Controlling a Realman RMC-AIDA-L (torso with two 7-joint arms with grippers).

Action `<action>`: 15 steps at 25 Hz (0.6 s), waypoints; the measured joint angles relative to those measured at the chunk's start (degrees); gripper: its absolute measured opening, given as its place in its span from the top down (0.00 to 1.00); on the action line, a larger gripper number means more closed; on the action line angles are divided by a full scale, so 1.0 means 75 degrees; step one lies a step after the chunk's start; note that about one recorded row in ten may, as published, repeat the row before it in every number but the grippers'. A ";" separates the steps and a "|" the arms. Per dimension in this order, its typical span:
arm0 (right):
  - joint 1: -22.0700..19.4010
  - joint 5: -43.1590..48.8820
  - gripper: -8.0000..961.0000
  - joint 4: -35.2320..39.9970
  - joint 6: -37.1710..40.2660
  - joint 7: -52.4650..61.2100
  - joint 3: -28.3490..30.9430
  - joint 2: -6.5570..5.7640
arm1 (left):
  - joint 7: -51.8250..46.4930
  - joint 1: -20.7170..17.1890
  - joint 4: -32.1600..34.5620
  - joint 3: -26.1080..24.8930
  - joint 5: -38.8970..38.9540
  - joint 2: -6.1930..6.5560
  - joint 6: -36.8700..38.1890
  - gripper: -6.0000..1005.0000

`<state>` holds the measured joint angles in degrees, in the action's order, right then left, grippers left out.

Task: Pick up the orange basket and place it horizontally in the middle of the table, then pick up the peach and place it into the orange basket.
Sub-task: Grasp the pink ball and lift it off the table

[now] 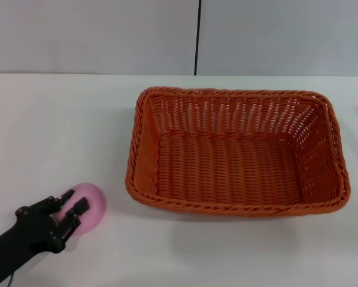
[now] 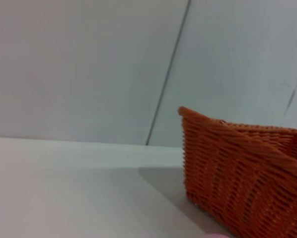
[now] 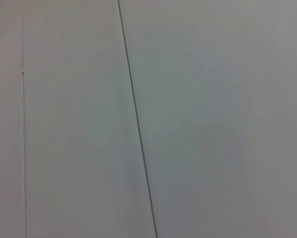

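Peach-wise, the small round pink toy fruit (image 1: 88,206) is seen lying on the wide plain white tabletop (image 1: 59,131), near the front edge on the robot's left and apart from the large rectangular orange woven wicker basket (image 1: 236,152), which is already set lengthwise near the middle of the table. The left gripper (image 1: 70,209) is placed at the peach, with its black fingers (image 1: 80,206) spread across the near side of the fruit; they appear to be around it, but whether a firm hold has been made cannot be told.

The peach is judged to be light and smooth, and possibly somewhat soft, so it may roll or slip if pinched off-centre. It is best taken across its widest part, with the fingers on opposite sides, and with modest force.

The basket is judged to be stiff but light, so it could be shoved if its braided rim is struck. Its far left corner is shown rising steeply in the left wrist view, and that rim must be cleared with a lift before the fruit is carried across. Bare tabletop lies between peach and basket, and the basket's inside is open and unoccupied, so ample room is offered for release.

The right gripper is not seen in any view; only a plain wall is shown by its wrist camera.
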<state>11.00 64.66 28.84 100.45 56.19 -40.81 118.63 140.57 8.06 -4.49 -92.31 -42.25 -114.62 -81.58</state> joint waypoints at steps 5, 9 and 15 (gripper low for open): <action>-0.0030 0.0000 0.41 -0.0058 0.0000 -0.0004 0.0057 0.0002 | 0.0109 -0.0055 0.0002 -0.0335 -0.0005 0.0007 -0.0169 0.72; -0.0054 -0.0049 0.41 -0.0258 0.0018 -0.0242 0.0095 0.0018 | 0.0099 -0.0093 0.0001 -0.0805 -0.0011 0.0041 -0.0493 0.75; 0.0068 -0.0198 0.41 -0.1722 0.0209 -0.1567 0.1110 0.0051 | -0.0007 -0.0121 -0.0575 -0.1373 -0.0009 0.0114 -0.1334 0.77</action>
<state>11.51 63.17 15.93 102.02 44.44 -32.49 119.01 140.52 7.15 -8.81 -102.61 -42.32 -113.76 -91.58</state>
